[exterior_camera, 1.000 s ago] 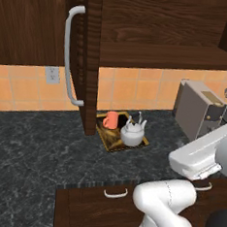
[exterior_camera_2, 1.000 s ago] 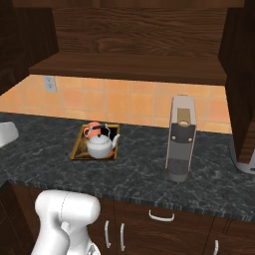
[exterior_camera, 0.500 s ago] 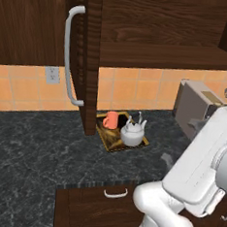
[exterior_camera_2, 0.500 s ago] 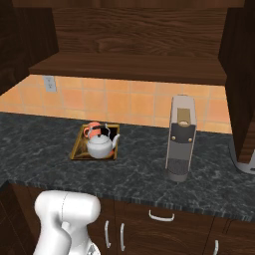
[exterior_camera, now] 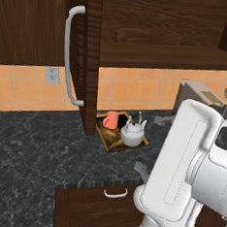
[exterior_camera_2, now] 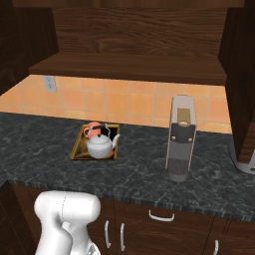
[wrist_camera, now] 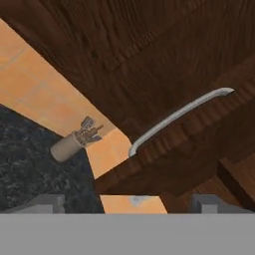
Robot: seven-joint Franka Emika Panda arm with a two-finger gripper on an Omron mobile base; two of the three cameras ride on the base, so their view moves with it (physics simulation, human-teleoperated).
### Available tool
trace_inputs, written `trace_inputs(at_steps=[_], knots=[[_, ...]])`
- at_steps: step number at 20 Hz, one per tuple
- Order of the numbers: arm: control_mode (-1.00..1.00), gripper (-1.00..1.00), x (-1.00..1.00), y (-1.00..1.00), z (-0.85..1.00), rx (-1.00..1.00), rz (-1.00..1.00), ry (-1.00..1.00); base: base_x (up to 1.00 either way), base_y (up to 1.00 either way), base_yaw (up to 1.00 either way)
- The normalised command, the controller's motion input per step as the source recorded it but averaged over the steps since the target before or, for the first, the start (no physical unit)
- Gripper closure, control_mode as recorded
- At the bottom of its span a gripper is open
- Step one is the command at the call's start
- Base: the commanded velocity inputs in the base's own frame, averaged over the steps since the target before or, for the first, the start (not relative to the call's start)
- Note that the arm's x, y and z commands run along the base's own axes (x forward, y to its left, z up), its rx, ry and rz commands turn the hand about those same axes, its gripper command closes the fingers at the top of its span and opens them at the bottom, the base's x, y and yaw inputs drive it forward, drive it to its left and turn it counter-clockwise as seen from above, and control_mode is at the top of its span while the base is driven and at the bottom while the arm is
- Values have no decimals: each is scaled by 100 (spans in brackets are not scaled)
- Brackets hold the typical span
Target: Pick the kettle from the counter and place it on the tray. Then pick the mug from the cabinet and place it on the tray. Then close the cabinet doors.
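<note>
The tall dark brown wood-grain cabinet door [exterior_camera: 88, 59] with its curved silver bar handle [exterior_camera: 69, 53] juts out over the dark marbled stone surface [exterior_camera_2: 45, 144], just beside the gold-rimmed tray [exterior_camera: 114, 141]. The boxy grey upright appliance [exterior_camera_2: 180, 138] stands well apart, with bare stone between.

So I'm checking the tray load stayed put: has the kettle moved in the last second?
No. The kettle sits on the tray beside the mug, same spot relative to the open cabinet door.

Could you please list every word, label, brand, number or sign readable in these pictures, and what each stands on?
None: no readable text in any view.
Tray: a dark picture, no lettering.
Coffee machine: a tan panel, no legible mark.
Toaster, kettle, mug, cabinet doors: plain.
</note>
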Motion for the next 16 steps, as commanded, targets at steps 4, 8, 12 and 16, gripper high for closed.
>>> trace_inputs(at_steps=[4, 8, 12, 16], knots=[[-100, -100, 0, 54, 0, -23, 5, -19, 0, 0, 0], [-100, -100, 2, 54, -1, -23, 0, 0, 0, 0, 0], [-100, -100, 14, 49, 0, -22, -5, 0, 0, 0, 0], [-100, -100, 17, 41, -3, -17, -11, 0, 0, 0, 0]])
